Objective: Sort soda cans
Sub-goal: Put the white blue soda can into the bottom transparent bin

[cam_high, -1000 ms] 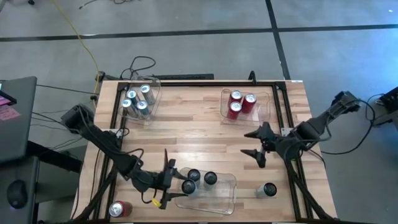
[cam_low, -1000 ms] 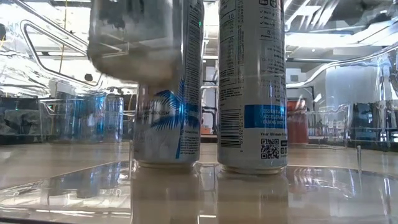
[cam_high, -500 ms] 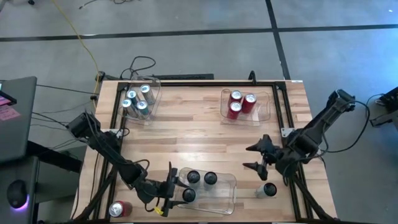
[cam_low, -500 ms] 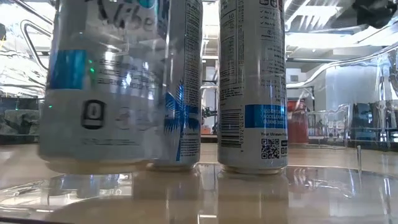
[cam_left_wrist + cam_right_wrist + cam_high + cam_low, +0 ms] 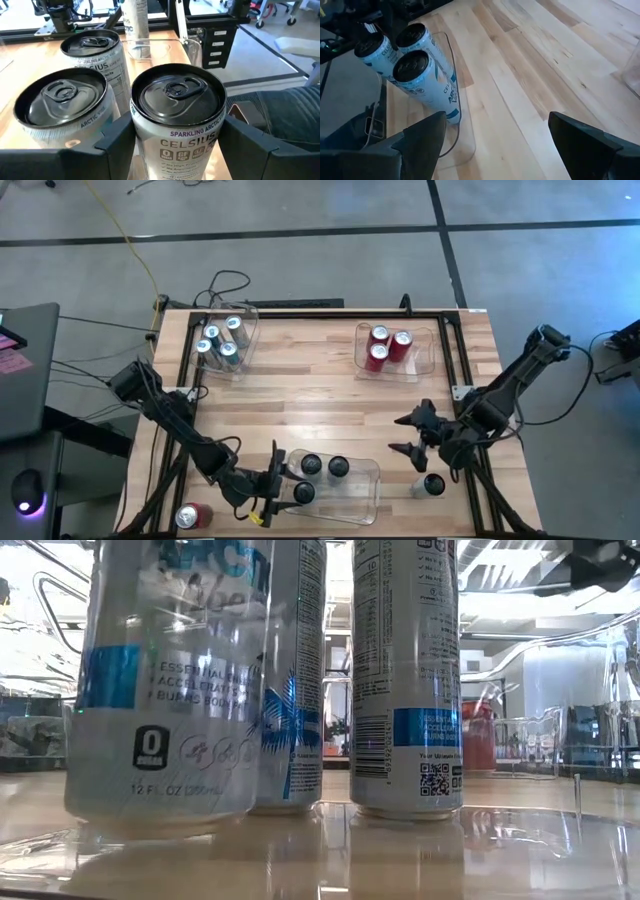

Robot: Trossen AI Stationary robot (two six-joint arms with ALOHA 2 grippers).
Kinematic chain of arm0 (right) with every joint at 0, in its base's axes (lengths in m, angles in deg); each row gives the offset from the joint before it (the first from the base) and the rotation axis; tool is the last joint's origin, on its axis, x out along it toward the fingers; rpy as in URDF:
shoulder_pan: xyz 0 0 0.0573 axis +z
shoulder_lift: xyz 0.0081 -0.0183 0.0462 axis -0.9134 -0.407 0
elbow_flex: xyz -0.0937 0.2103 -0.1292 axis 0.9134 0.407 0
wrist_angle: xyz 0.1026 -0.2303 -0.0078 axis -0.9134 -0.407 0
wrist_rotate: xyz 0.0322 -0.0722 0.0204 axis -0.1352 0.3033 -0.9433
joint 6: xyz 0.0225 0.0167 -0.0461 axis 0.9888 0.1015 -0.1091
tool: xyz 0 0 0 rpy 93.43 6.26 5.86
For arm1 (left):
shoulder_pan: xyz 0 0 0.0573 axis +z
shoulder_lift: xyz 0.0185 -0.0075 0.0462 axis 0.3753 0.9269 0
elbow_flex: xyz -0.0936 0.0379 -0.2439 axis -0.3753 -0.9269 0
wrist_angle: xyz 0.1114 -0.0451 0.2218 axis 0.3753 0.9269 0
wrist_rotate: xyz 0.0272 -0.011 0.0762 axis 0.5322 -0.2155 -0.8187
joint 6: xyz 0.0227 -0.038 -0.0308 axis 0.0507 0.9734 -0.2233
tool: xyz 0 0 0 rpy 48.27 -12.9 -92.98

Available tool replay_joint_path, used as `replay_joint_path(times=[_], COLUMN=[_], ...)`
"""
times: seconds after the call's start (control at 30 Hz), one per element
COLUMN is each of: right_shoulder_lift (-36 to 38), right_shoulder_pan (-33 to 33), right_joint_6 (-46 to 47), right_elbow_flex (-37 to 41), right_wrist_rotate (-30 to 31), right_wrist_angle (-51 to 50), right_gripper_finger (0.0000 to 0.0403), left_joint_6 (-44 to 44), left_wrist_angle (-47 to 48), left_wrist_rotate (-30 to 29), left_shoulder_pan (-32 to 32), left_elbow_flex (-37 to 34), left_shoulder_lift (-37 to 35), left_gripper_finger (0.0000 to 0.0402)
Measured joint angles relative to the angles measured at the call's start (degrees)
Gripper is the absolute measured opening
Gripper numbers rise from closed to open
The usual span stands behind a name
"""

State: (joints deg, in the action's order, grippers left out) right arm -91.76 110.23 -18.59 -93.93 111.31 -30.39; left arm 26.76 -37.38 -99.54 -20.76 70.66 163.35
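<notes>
Lowered since earlier, our third black can (image 5: 302, 494) stands in the bottom-centre bin (image 5: 370, 492), left jaws (image 5: 272, 489) around it; right jaws (image 5: 409, 435) wide above a stray can (image 5: 432, 484).

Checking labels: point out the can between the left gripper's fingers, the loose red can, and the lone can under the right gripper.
Can at left gripper (image 5: 177, 107): left wrist view, dark lid.
Red can (image 5: 192, 516): high view, its side.
Lone can (image 5: 433, 485): high view, top.
</notes>
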Motion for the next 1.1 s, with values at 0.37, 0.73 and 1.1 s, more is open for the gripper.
replay_joint_path(times=[0.37,0.73,1.1], right_shoulder_lift=[-0.1,-0.1,-0.6], right_shoulder_pan=[0.0,-3.1,-1.9], right_joint_6=[-2.2,-4.8,-2.9], right_elbow_flex=[0.0,0.0,0.0], right_wrist_rotate=[-1.4,-3.3,-2.7], right_wrist_angle=[0.1,-1.7,-4.6], right_gripper_finger=[0.0368,0.0368,0.0368], left_joint_6=[1.8,0.4,-0.6], left_wrist_angle=[2.1,1.7,3.0], left_wrist_rotate=[0.5,1.9,2.7], left_shoulder_pan=[0.0,0.0,-0.3], left_elbow_flex=[0.0,0.0,0.0], left_shoulder_lift=[-0.1,-0.1,-0.1], left_gripper_finger=[0.0273,0.0296,0.0297])
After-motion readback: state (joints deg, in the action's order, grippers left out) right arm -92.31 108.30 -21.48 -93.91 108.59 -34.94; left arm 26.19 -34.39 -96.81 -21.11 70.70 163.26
